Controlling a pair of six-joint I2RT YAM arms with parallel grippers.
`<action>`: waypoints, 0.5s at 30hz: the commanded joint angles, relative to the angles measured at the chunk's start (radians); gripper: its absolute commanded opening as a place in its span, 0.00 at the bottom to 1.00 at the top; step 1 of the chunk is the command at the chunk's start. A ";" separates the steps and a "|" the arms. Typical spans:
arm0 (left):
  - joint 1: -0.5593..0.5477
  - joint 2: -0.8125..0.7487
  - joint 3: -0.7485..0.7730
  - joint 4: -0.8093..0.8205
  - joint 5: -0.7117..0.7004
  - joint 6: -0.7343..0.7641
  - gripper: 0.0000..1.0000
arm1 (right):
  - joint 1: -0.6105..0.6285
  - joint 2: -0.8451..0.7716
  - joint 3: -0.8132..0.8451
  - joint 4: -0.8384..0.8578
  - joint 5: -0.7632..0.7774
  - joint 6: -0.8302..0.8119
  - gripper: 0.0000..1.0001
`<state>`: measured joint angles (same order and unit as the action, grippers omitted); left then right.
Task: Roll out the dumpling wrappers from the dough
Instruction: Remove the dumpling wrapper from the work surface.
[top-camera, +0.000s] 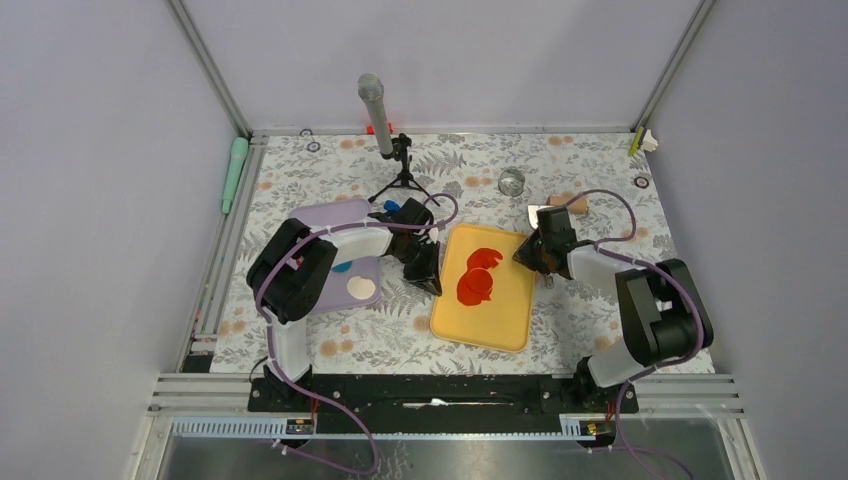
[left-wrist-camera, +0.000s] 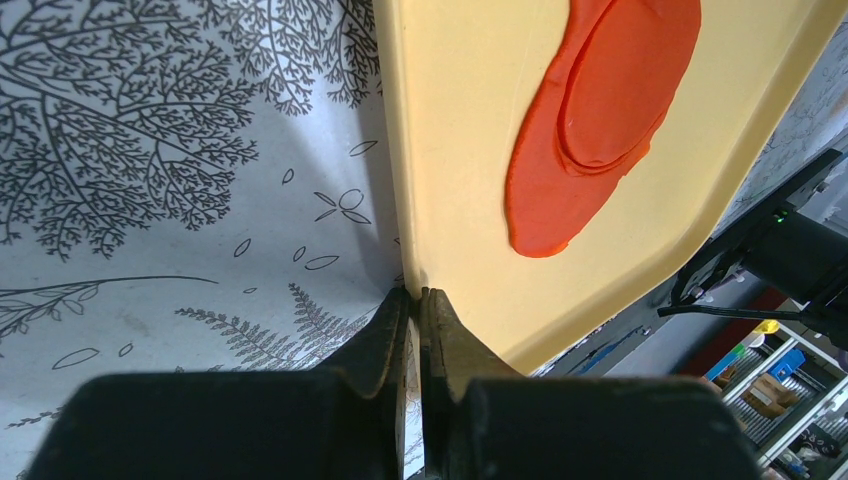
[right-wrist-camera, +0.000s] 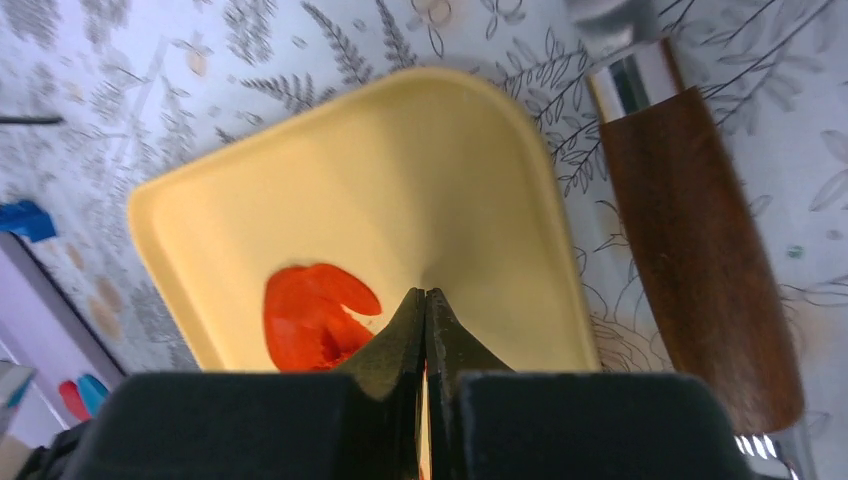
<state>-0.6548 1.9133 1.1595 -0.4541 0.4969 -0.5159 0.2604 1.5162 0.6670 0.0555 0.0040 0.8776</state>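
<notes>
A yellow tray (top-camera: 500, 325) lies in the middle of the table. On it are a round red wrapper (top-camera: 475, 287) and, just behind it, a flat red sheet with a piece cut out (top-camera: 487, 258). In the left wrist view one red disc lies on a larger red sheet (left-wrist-camera: 600, 110). The right wrist view shows the notched red sheet (right-wrist-camera: 310, 315). My left gripper (top-camera: 430, 275) is shut, its tips (left-wrist-camera: 413, 293) against the tray's left rim (left-wrist-camera: 395, 150). My right gripper (top-camera: 528, 255) is shut over the tray's right side (right-wrist-camera: 425, 293), with nothing seen in its jaws.
A tool with a brown wooden handle (top-camera: 570, 205) lies right of the tray, and shows in the right wrist view (right-wrist-camera: 700, 250). A clear glass cup (top-camera: 511, 181) sits behind. A purple tray (top-camera: 340, 215) at the left holds a cream disc (top-camera: 361, 289) and a blue one (top-camera: 343, 266). A microphone tripod (top-camera: 402, 165) stands at the back.
</notes>
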 joint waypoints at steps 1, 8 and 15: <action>-0.019 0.041 0.006 -0.043 0.003 0.038 0.00 | -0.001 0.084 0.043 -0.015 -0.093 -0.052 0.00; -0.020 0.039 0.006 -0.047 0.005 0.043 0.00 | 0.001 0.136 0.028 0.074 -0.181 0.007 0.00; -0.023 0.045 0.009 -0.047 0.009 0.043 0.00 | 0.013 0.154 0.024 0.113 -0.242 0.015 0.00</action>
<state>-0.6548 1.9167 1.1652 -0.4614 0.4995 -0.5083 0.2573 1.6440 0.6983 0.1669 -0.1829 0.8875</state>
